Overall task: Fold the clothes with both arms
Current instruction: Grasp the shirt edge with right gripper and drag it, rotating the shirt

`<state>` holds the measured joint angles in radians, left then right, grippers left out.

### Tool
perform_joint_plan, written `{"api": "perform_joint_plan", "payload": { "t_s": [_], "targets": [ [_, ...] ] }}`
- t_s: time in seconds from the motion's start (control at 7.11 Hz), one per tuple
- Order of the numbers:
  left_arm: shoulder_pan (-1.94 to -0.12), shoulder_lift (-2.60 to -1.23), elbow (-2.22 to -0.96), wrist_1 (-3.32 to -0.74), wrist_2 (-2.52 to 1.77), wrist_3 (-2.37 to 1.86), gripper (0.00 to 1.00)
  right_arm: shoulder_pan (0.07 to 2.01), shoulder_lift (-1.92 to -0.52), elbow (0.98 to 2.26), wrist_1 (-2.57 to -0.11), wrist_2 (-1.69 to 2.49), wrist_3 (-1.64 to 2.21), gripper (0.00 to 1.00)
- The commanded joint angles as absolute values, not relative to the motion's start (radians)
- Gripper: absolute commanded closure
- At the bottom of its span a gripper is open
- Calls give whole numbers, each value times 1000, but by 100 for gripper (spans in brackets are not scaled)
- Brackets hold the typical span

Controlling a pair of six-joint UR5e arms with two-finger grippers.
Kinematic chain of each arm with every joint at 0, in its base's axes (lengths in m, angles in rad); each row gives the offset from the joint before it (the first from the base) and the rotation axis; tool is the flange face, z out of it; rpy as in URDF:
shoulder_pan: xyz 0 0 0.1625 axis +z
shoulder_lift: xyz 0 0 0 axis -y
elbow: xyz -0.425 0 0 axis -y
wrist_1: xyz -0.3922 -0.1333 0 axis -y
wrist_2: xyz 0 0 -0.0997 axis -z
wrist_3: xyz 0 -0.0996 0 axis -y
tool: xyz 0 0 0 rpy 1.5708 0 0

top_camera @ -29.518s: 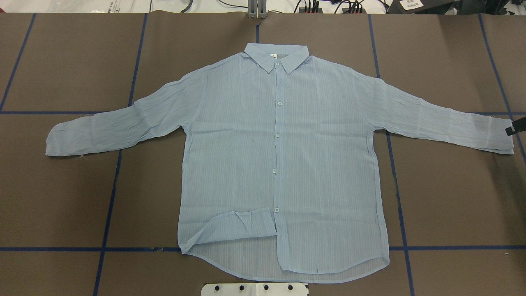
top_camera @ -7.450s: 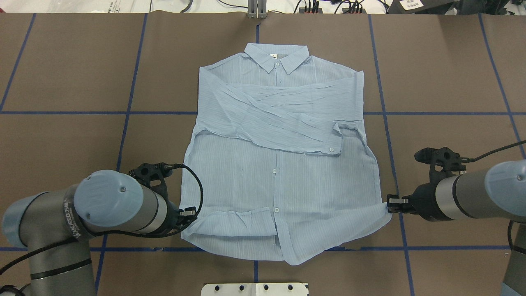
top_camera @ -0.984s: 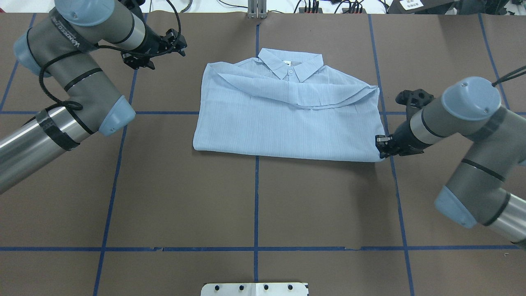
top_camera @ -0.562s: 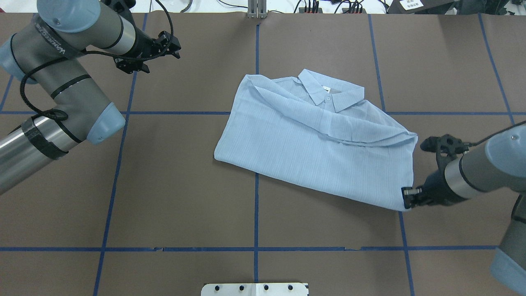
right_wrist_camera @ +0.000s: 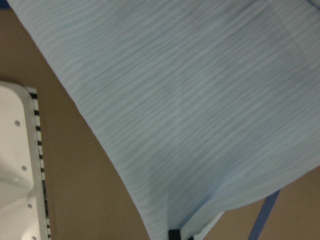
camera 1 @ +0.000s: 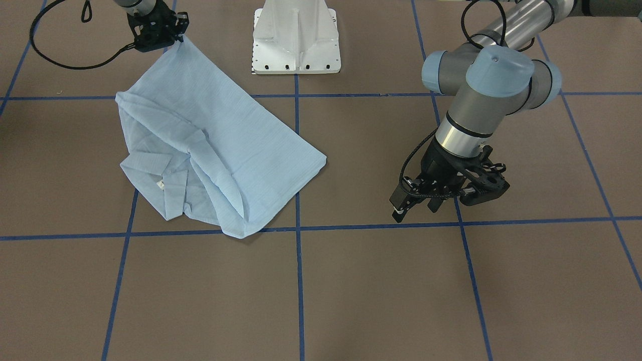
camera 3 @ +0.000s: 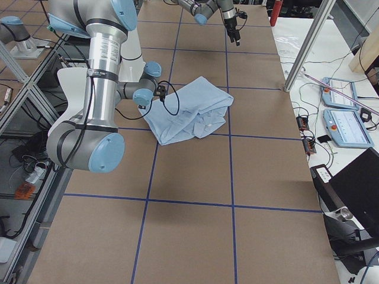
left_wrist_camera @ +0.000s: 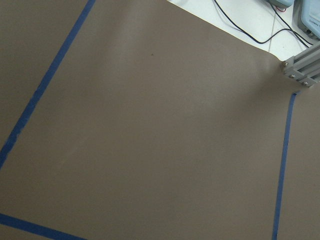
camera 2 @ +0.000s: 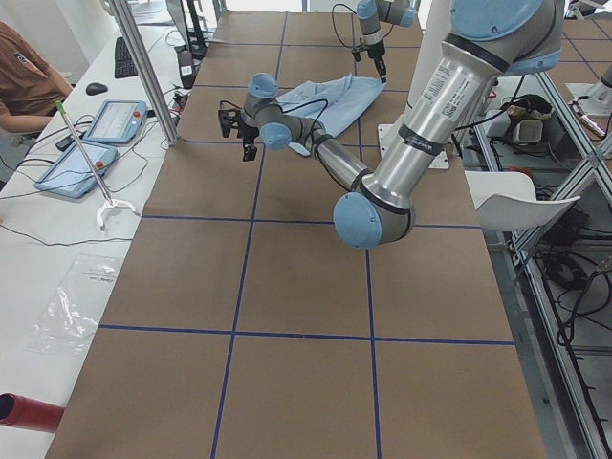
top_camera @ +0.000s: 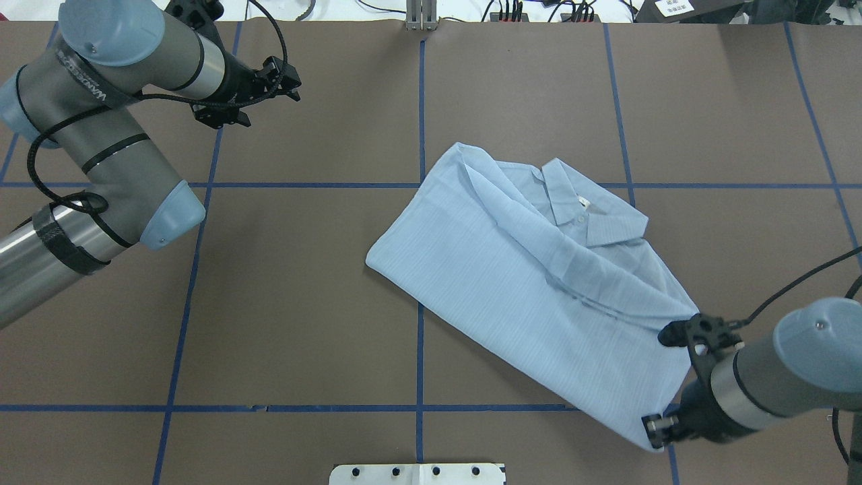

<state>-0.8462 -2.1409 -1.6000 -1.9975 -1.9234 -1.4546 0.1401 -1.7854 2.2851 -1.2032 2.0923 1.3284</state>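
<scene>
I see the light blue striped shirt [top_camera: 512, 289] folded into a rectangle, lying askew on the tabletop [top_camera: 303, 303], collar [top_camera: 586, 212] up and white label [top_camera: 583, 201] showing. My right gripper [top_camera: 654, 431] is clamped on its near corner, with the cloth drawn up to it. My left gripper [top_camera: 288, 77] hovers, jaws spread, well apart from the shirt.

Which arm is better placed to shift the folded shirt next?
Right. The right gripper is clamped on the shirt at its corner nearest the robot, while the left gripper hangs open over the table, well away from the cloth.
</scene>
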Motion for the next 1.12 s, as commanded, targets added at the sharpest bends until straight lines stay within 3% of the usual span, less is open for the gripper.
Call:
{"api": "perform_joint_plan", "payload": {
  "t_s": [0.0, 0.28, 0.56, 0.98],
  "targets": [
    [-777, -2143, -1615, -2002, -1924, -1457, 1, 122, -1720, 2299, -1201, 2025, 1362, 0],
    [-668, -2152, -1641, -1994, -1927, -1509, 1, 290, -1614, 2298, -1200, 1971, 1370, 0],
    [-556, -2193, -1619, -1993, -1911, -1648, 1, 472, -1611, 2333, -1197, 1983, 1370, 0],
    [-500, -2281, -1491, -1993, -1856, -1749, 4, 621, -1611, 2347, -1197, 2060, 1368, 0]
  ]
}}
